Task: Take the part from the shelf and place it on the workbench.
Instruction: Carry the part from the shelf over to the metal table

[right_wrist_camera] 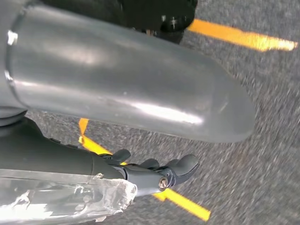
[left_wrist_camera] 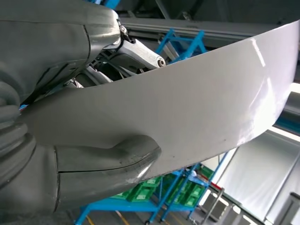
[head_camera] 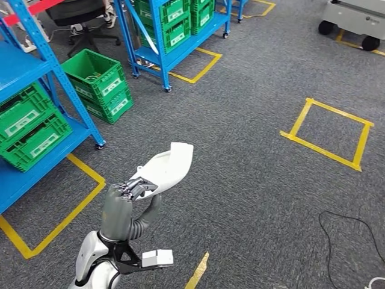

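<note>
Part: a white curved shell part (head_camera: 165, 168) is held by the left hand (head_camera: 123, 208) at about 7 o'clock in the head view, above the grey carpet floor (head_camera: 254, 180), clear of the shelf.
Part against fingers: the dark fingers (head_camera: 132, 189) are laid over the part's near end from above and the thick grey thumb (left_wrist_camera: 109, 157) is pressed against its underside, so the part is pinched between them. The rest of the part is carried out beyond the fingers toward 1 o'clock, unsupported.
Left wrist view: the pale sheet of the part (left_wrist_camera: 198, 103) is seen crossing the frame, with one metal finger link (left_wrist_camera: 141, 54) lying on its far face.
Right hand: the right hand (right_wrist_camera: 155, 176) is seen close above the carpet with its dark fingers (right_wrist_camera: 180, 168) extended and lightly curved, nothing between them.
Surroundings: a blue shelf (head_camera: 27, 108) with green crates (head_camera: 32, 129) is seen at 9 o'clock, two stacked green crates (head_camera: 100, 84) on the floor at 10 o'clock, a second blue shelf (head_camera: 172, 36) at 12 o'clock, and a yellow tape square (head_camera: 329, 132) at 3 o'clock.
Hidden or unclear: the part's gripped end is covered by the fingers; its far edge is cut off in the left wrist view. The right wrist view is blurred and largely blocked by a silver cover (right_wrist_camera: 123, 84).
</note>
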{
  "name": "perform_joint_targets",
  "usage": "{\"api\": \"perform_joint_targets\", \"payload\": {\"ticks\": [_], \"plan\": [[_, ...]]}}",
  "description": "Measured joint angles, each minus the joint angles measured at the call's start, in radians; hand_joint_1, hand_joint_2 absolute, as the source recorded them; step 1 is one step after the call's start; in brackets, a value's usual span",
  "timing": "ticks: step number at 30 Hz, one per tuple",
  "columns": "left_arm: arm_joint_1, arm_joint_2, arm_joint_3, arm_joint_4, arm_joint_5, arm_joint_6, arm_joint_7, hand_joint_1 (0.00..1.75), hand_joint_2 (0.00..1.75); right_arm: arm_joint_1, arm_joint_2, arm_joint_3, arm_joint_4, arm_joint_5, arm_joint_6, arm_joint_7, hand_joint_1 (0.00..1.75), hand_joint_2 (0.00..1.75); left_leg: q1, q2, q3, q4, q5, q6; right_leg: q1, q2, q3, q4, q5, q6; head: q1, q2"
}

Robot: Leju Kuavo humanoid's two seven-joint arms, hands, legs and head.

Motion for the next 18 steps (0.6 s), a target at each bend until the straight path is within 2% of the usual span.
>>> {"api": "perform_joint_targets", "payload": {"ticks": [1,2,3,4,5,7,8,9,10,11,12,14,15,16,17,18], "plan": [[0.000,0.001,0.000,0.002,0.000,0.001,0.000,1.75,1.75,-0.002,0.000,-0.001,0.000,0.000,-0.001,0.001,0.00,0.00,0.001,-0.016,-0.032,0.071,-0.036,0.000,0.001,0.012,-0.003,0.000,0.002,-0.003,-0.001,0.000],[0.001,0.002,0.000,0.004,0.000,0.002,0.000,1.75,1.75,-0.004,0.000,-0.003,0.000,0.000,-0.002,0.003,0.00,0.00,0.001,-0.023,-0.062,0.136,-0.060,0.001,0.003,0.025,-0.006,0.001,0.004,-0.005,-0.002,0.000],[0.001,0.002,0.000,0.006,0.000,0.002,0.000,1.75,1.75,-0.004,0.000,-0.004,0.000,0.000,-0.003,0.006,0.00,0.00,0.001,-0.025,-0.080,0.173,-0.066,0.002,0.004,0.039,-0.008,0.001,0.005,-0.006,-0.003,0.000],[0.000,0.003,0.000,0.008,-0.001,0.002,0.000,1.75,1.75,-0.004,0.000,-0.006,0.000,-0.001,-0.006,0.009,0.00,0.00,0.001,-0.027,-0.080,0.173,-0.051,0.004,0.005,0.052,-0.009,0.003,0.006,-0.007,-0.003,0.000],[0.000,0.002,0.000,0.009,-0.001,0.002,0.000,1.75,1.75,-0.003,0.000,-0.008,0.000,-0.001,-0.008,0.012,0.00,0.00,0.001,-0.031,-0.061,0.132,-0.018,0.008,0.005,0.066,-0.009,0.005,0.006,-0.006,-0.003,0.000],[-0.002,0.002,-0.001,0.011,-0.001,0.002,0.000,1.75,1.75,-0.004,0.000,-0.009,0.000,-0.002,-0.012,0.016,0.00,0.00,0.003,-0.068,0.001,0.001,0.054,0.015,0.007,0.093,-0.010,0.011,0.006,-0.004,-0.002,0.000],[-0.003,0.002,-0.001,0.011,-0.001,0.003,0.000,1.75,1.75,-0.005,0.000,-0.009,0.000,-0.002,-0.012,0.017,0.00,0.00,0.005,-0.088,0.025,-0.053,0.071,0.018,0.007,0.105,-0.015,0.014,0.007,0.000,-0.002,0.000],[-0.004,0.002,-0.001,0.012,-0.001,0.003,0.000,1.75,1.75,-0.006,0.000,-0.009,0.000,-0.002,-0.013,0.017,0.00,0.00,0.005,-0.103,0.037,-0.083,0.075,0.020,0.006,0.116,-0.021,0.017,0.009,0.005,-0.002,0.000],[-0.005,0.002,-0.002,0.013,-0.002,0.004,0.000,1.75,1.75,-0.007,0.000,-0.009,0.000,-0.002,-0.014,0.019,0.00,0.00,0.004,-0.107,0.039,-0.093,0.071,0.022,0.004,0.126,-0.027,0.018,0.012,0.012,-0.003,0.000],[-0.006,0.001,-0.002,0.013,-0.002,0.005,0.000,1.75,1.75,-0.006,0.000,-0.010,0.000,-0.002,-0.014,0.021,0.00,0.00,0.004,-0.099,0.040,-0.098,0.072,0.025,0.002,0.135,-0.033,0.016,0.015,0.018,-0.003,0.000],[-0.006,-0.001,-0.002,0.014,-0.003,0.005,0.000,1.75,1.75,-0.003,-0.001,-0.012,0.000,-0.002,-0.015,0.024,0.00,0.00,0.004,-0.089,0.040,-0.101,0.075,0.030,0.000,0.130,-0.039,0.019,0.015,0.024,-0.003,0.000],[-0.008,-0.007,-0.003,0.014,-0.004,0.006,0.000,1.75,1.75,-0.002,-0.002,-0.016,0.000,-0.002,-0.018,0.032,0.00,0.00,0.006,-0.064,0.041,-0.110,0.082,0.041,0.002,0.084,-0.067,0.064,-0.015,0.034,0.003,0.000],[-0.007,-0.009,-0.004,0.014,-0.004,0.007,0.000,1.75,1.75,-0.003,-0.002,-0.018,0.000,-0.003,-0.019,0.035,0.00,0.00,0.006,-0.049,0.041,-0.112,0.083,0.045,0.002,0.051,-0.094,0.118,-0.045,0.037,0.006,0.000],[-0.005,-0.010,-0.004,0.014,-0.004,0.008,0.000,1.75,1.75,-0.006,-0.003,-0.019,0.000,-0.003,-0.020,0.039,0.00,0.00,0.004,-0.035,0.040,-0.112,0.083,0.047,0.002,0.030,-0.126,0.185,-0.079,0.042,0.009,0.000],[-0.004,-0.011,-0.004,0.015,-0.004,0.008,0.000,1.75,1.75,-0.008,-0.003,-0.021,0.000,-0.003,-0.020,0.043,0.00,0.00,0.003,-0.020,0.039,-0.112,0.082,0.047,0.000,0.020,-0.157,0.250,-0.106,0.046,0.009,0.000],[-0.002,-0.011,-0.004,0.016,-0.004,0.008,0.000,1.75,1.75,-0.008,-0.003,-0.022,0.000,-0.003,-0.020,0.047,0.00,0.00,0.001,-0.005,0.038,-0.112,0.082,0.047,-0.002,0.016,-0.176,0.293,-0.118,0.049,0.009,0.000]]}}
